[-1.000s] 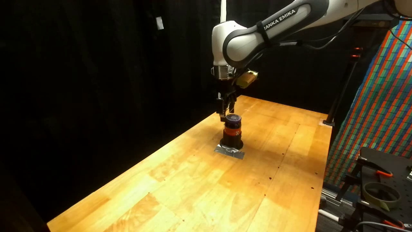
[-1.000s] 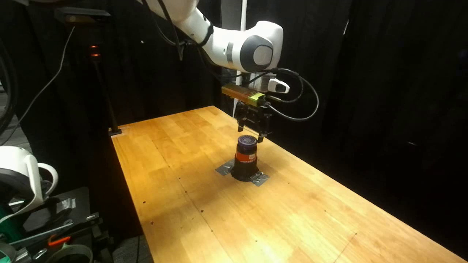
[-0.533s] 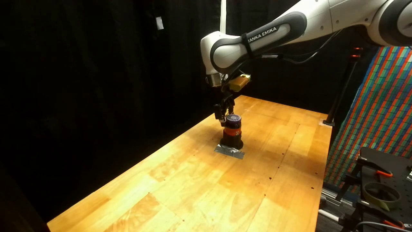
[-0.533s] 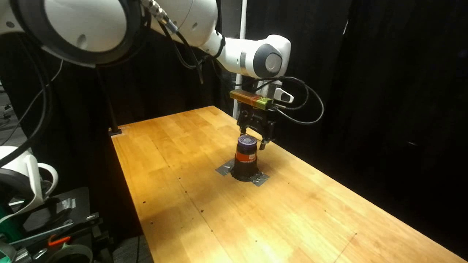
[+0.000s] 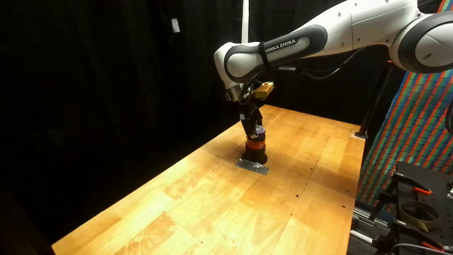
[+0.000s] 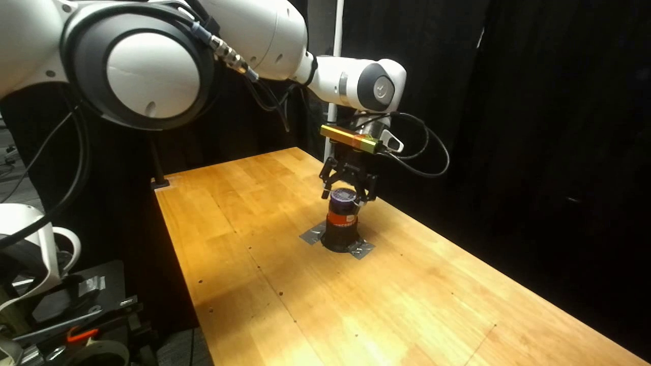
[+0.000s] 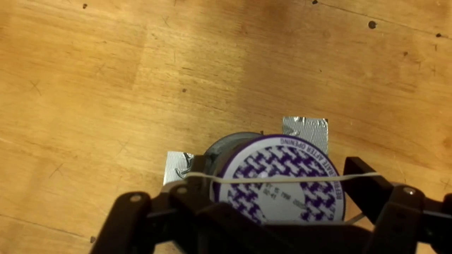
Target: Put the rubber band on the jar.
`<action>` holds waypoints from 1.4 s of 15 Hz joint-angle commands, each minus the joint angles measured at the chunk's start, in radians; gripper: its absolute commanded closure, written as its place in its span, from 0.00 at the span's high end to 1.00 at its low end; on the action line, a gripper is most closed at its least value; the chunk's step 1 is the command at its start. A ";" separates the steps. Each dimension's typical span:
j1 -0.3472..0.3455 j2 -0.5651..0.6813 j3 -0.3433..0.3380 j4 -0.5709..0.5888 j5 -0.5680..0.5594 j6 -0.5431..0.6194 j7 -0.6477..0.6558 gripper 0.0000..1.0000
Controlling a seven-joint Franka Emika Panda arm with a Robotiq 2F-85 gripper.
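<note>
The jar [image 6: 342, 219] stands upright on the wooden table in both exterior views, with an orange-red band [image 5: 255, 145] and a dark base. Its purple and white lid [image 7: 282, 197] shows in the wrist view. My gripper [image 7: 278, 168] is open, with a finger on either side of the lid; in an exterior view it is tilted over the jar top [image 5: 257, 130]. A pale rubber band [image 7: 279, 180] is stretched between the fingers and crosses over the lid. Its other strand is mostly hidden; a bit shows near the right finger. Whether the band touches the jar, I cannot tell.
Silver tape strips [image 7: 310, 130] fix the jar's dark base to the wooden table [image 5: 212, 209]. A black side table [image 5: 421, 191] with a tape roll stands beside the table. A thin post [image 6: 157, 173] stands at the table's far corner.
The arm has come down and tilted. The gripper moved from above and beside the jar to around its lid, and its fingers are still spread wide. The jar has not moved.
</note>
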 commanded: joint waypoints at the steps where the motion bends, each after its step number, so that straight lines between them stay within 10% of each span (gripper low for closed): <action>1: 0.001 -0.034 0.001 -0.049 -0.022 -0.016 -0.071 1.00; 19: -0.016 -0.477 -0.011 -0.847 -0.050 0.616 0.063 1.00; 21: -0.010 -0.519 -0.017 -0.942 -0.076 0.769 0.088 0.74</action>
